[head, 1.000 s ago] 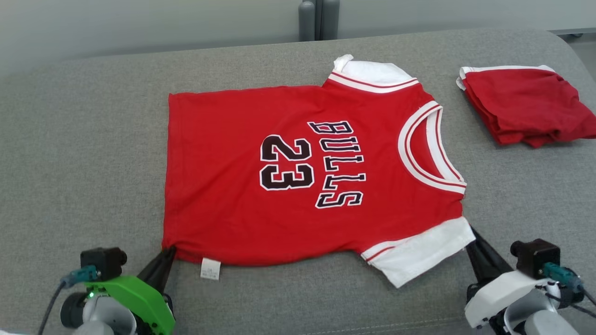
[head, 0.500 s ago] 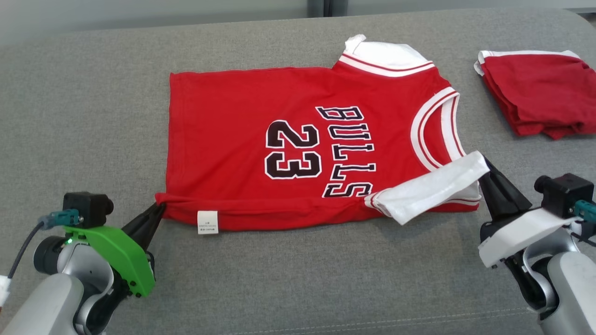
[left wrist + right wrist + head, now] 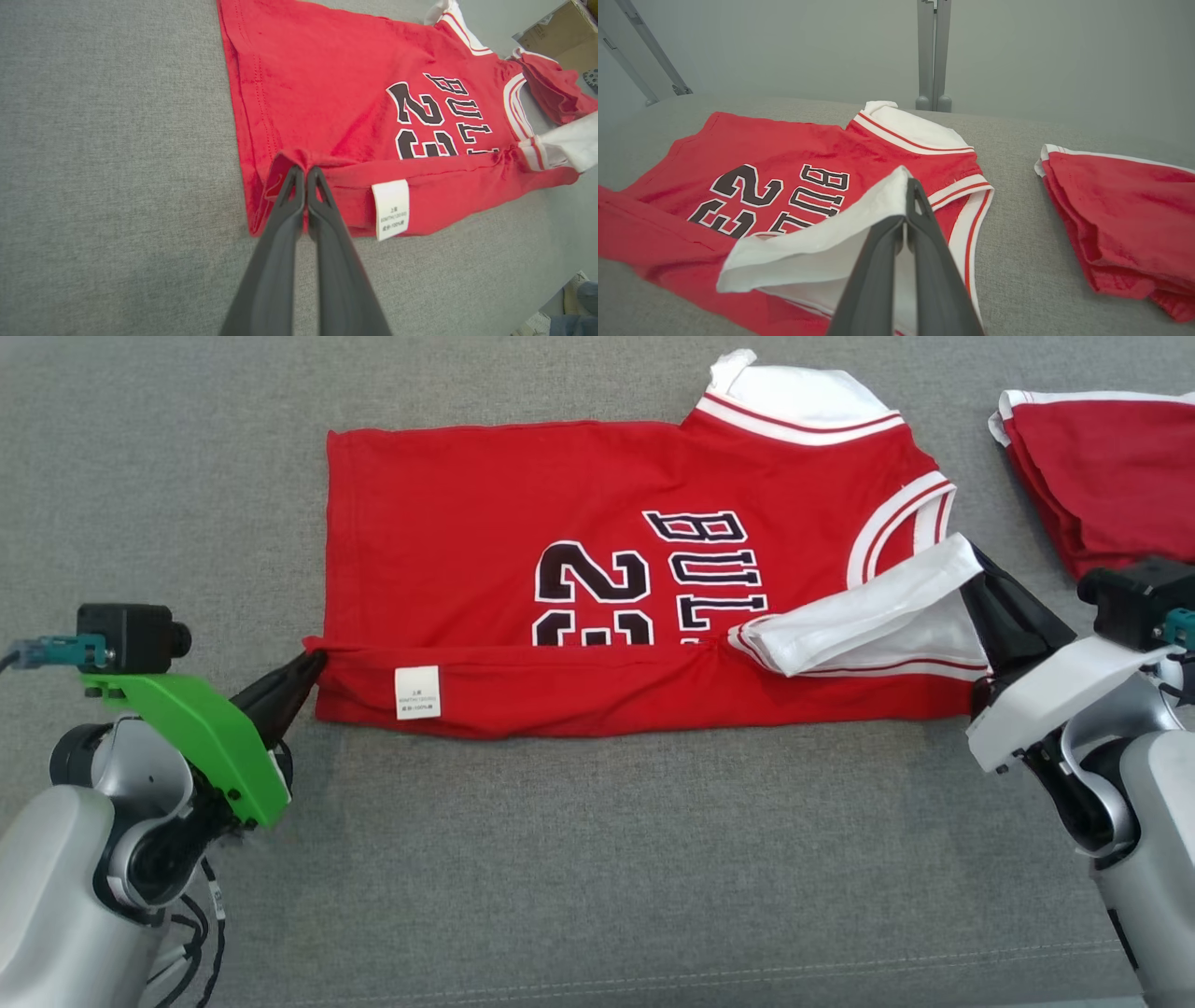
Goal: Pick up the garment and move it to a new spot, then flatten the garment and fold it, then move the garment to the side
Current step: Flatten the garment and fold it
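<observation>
Garment edge [image 3: 597,700] farther forward, arms [image 3: 65,859] outstretched

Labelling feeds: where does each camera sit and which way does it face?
Head: on the head, facing down at the jersey; left gripper and right gripper show.
Left wrist: on the left arm, facing along its shut fingers at the hem.
Right wrist: on the right arm, facing along its shut fingers at the sleeve.
Shared: all show the 23.

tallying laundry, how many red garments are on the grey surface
2. The jersey lies in the middle, near edge folded over; a folded red garment sits at the right, partly cropped.
</observation>
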